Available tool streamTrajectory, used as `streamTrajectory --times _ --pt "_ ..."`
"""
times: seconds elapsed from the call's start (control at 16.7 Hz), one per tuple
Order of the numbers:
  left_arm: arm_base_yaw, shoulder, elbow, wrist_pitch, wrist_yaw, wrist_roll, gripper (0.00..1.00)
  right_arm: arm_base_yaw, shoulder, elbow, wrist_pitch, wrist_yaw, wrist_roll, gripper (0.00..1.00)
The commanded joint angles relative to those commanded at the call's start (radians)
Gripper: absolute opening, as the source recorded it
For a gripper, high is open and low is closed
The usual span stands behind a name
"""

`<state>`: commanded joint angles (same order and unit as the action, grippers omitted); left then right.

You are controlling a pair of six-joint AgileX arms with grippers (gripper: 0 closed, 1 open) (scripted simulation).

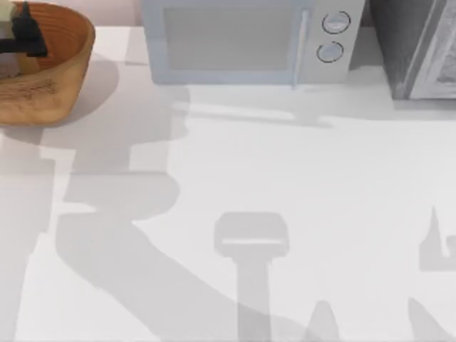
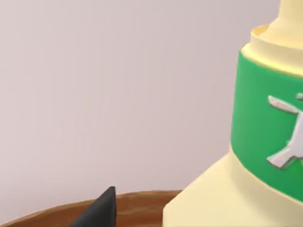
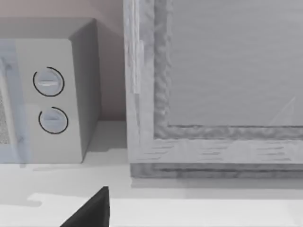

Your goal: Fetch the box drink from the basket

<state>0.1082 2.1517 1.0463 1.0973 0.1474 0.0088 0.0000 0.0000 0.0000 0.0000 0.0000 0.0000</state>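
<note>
Setting: a rendered kitchen-style worktop. A plain white table (image 1: 285, 214) is filling the top view, with a pale wall running behind it. A white microwave (image 1: 246, 39) with two round dials (image 1: 335, 23) is standing at the back edge, near the middle. A grey framed appliance or cabinet (image 1: 417, 46) is sitting just to its right. A woven basket (image 1: 60, 71) is resting at the back left corner, holding a box drink (image 2: 265, 142) with a green label.
</note>
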Motion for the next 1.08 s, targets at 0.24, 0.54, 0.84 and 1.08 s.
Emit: streamTrajectory --times 0.24,0.54,0.84,1.08 --pt "0.000 0.000 0.000 0.000 0.000 0.000 0.55 0.000 0.000 0.000 0.000 0.000 0.000 1.00" --pt "0.000 0.000 0.000 0.000 0.000 0.000 0.17 0.000 0.000 0.000 0.000 0.000 0.000 1.00" --pt "0.000 0.000 0.000 0.000 0.000 0.000 0.00 0.000 0.000 0.000 0.000 0.000 0.000 1.00" --pt "0.000 0.000 0.000 0.000 0.000 0.000 0.00 0.000 0.000 0.000 0.000 0.000 0.000 1.00"
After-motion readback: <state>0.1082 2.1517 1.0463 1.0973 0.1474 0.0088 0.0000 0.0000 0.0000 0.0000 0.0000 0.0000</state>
